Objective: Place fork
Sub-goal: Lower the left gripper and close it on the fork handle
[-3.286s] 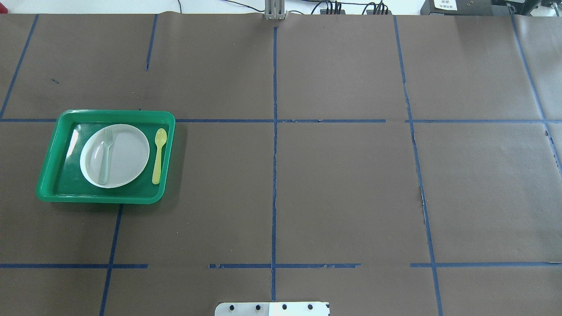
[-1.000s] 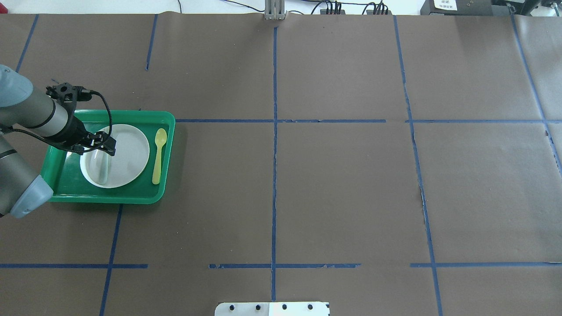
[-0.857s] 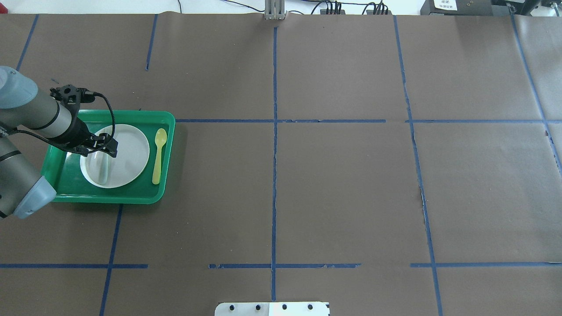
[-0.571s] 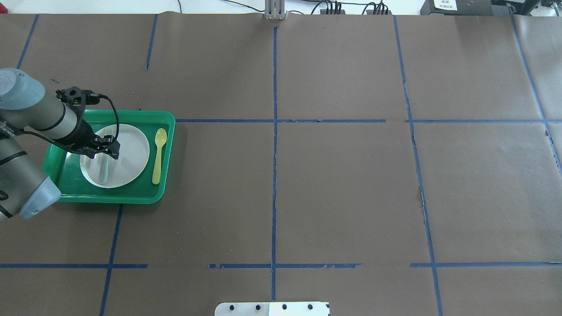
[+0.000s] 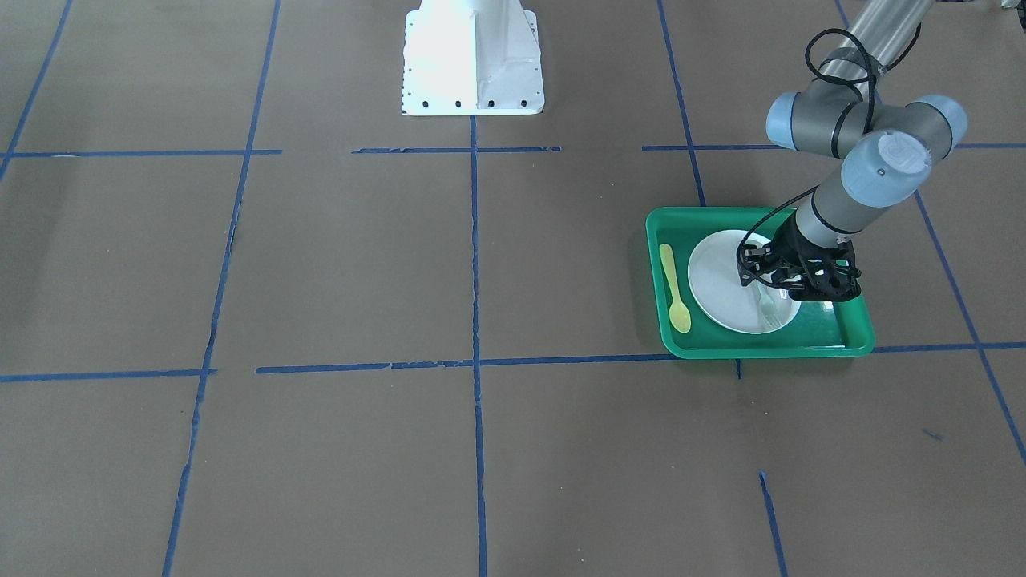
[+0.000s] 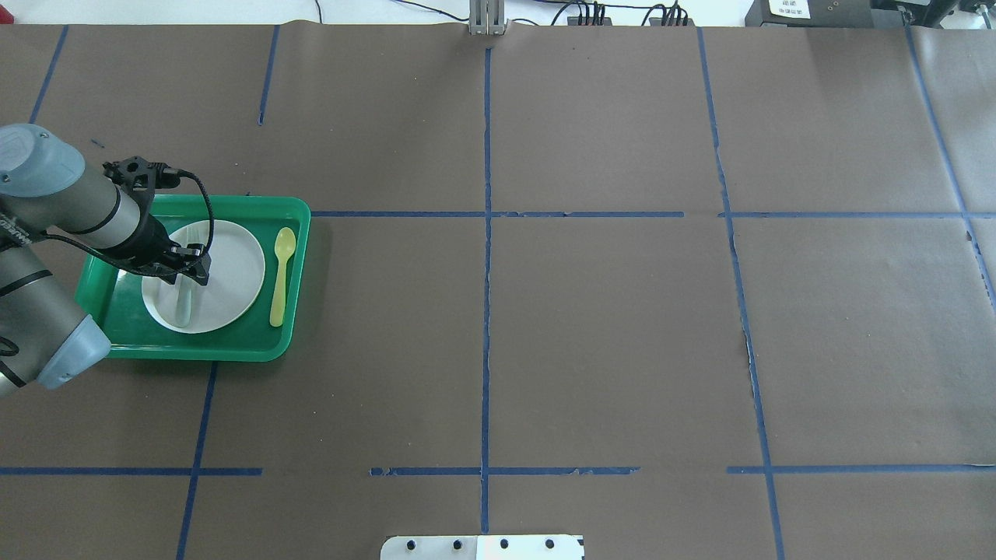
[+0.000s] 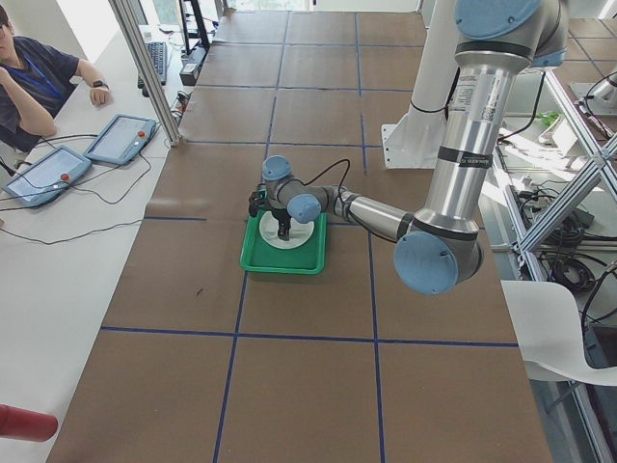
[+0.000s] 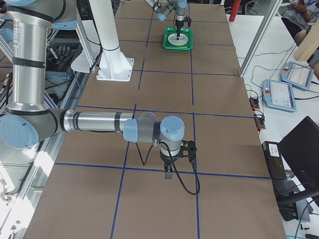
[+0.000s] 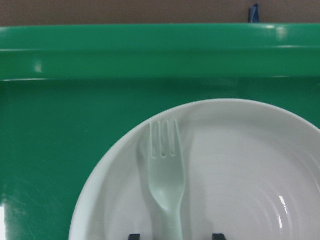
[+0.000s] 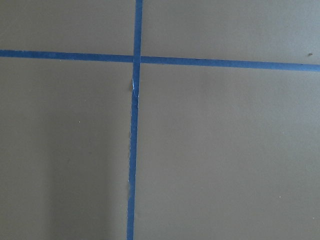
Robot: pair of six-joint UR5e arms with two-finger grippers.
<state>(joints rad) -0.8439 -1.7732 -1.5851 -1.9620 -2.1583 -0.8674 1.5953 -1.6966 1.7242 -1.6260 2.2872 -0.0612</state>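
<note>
Paper of a dull brown, crossed by blue tape lines, covers the table [image 8: 224, 129]. Seen from the robot's right end, the right gripper [image 8: 168, 173] is nearest. It hangs pointing down above a tape crossing, and how far its fingers stand apart cannot be told from here; its own camera shows only paper and tape. Past it stands the robot's white pedestal [image 8: 114, 62].

Well apart, toward the table's other end, lies a green tray [image 6: 202, 350]. On it sit a white plate [image 6: 233, 272] and a yellow spoon [image 6: 280, 276], which lies on the tray floor just beside the plate, on the side nearer the table's middle. The fork [image 9: 167, 185] lies flat on the plate, on the half away from the spoon, handle toward the robot.

The left gripper [image 6: 189, 274] hangs low over the fork. From the wrist, its two dark fingertips [image 9: 134, 236] stand either side of the handle with white plate showing in both gaps: about half open and closing, gripping nothing. Beyond them the tines point to the plate's far rim. Then come green floor, the tray's far wall, and brown paper with a stub of tape.
</note>
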